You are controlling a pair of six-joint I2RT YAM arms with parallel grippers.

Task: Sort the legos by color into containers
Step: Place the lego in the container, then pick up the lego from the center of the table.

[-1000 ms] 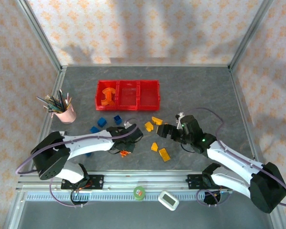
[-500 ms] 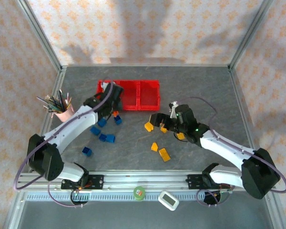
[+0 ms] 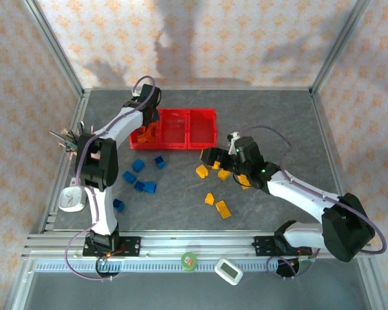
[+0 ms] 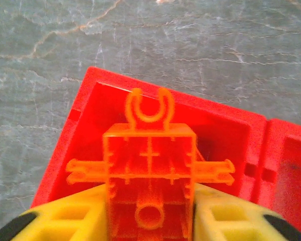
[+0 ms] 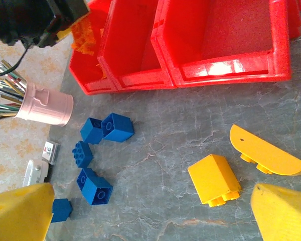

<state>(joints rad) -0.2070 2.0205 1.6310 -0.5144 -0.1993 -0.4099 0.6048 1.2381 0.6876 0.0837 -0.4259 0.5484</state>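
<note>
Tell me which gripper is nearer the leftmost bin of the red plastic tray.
Left. The left gripper hangs over that bin, releasing an orange plastic brick. The right gripper is off the near right corner of the tray, above yellow bricks.

Three joined red bins (image 3: 174, 146), six blue bricks (image 3: 138, 165), roughly five yellow pieces (image 3: 223, 209), one pink pencil cup (image 5: 45, 106).

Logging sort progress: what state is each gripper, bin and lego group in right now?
Left gripper: releasing orange piece, over the left bin.
Right gripper: open, empty.
Middle bin: empty.
Right bin: empty.
Blue bricks: loose on table.
Yellow pieces: loose on table.
</note>
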